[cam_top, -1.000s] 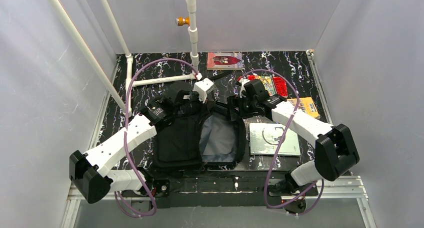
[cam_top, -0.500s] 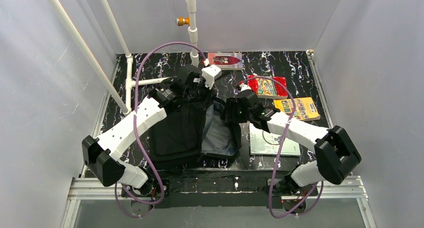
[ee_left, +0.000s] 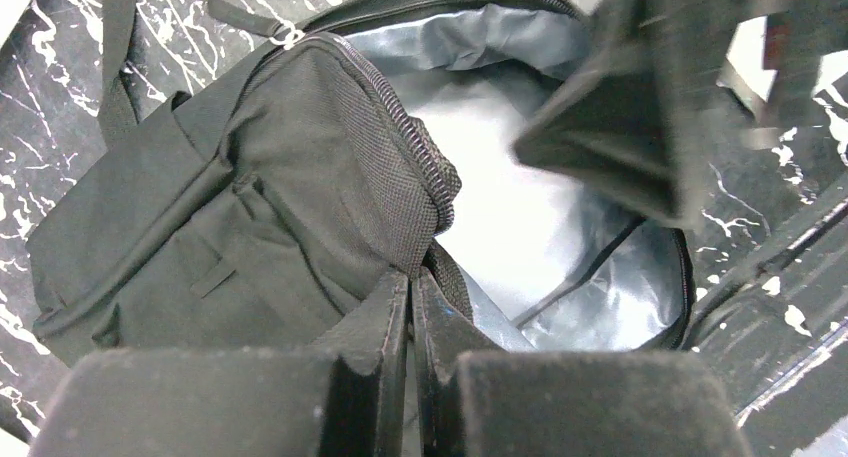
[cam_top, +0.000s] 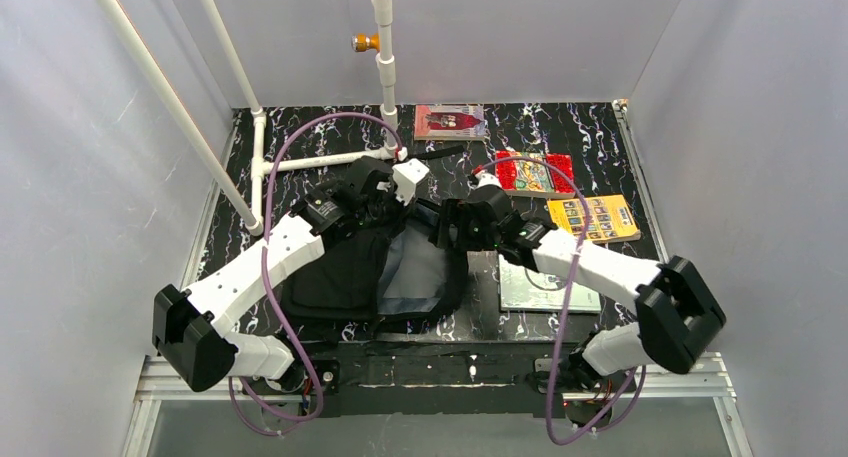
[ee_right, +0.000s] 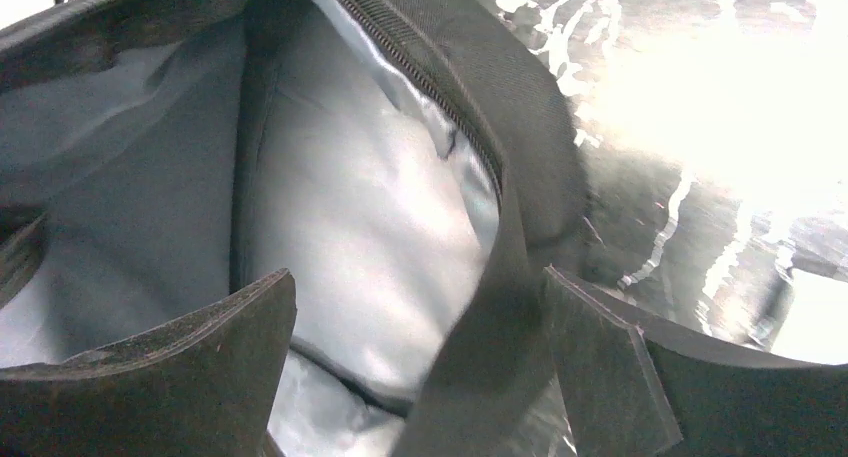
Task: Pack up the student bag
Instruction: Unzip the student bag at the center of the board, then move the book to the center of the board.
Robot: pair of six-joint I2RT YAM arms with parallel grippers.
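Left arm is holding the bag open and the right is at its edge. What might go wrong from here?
1. The left gripper pinches only the thin zip edge of the bag. That edge may slip out, and the front would drop over the opening.
2. The right gripper is open astride the rim and is not gripping it. If it moves without closing, that side may sag, or a finger may snag it.

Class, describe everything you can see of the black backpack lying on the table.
The student bag is a large black soft fabric backpack lying on the marbled table, between the two arms. Its main compartment is unzipped, showing pale grey lining and a zipper along the rim. A black strap trails from it. The left gripper is shut on the flap's edge; the right gripper, open, straddles the opposite rim.
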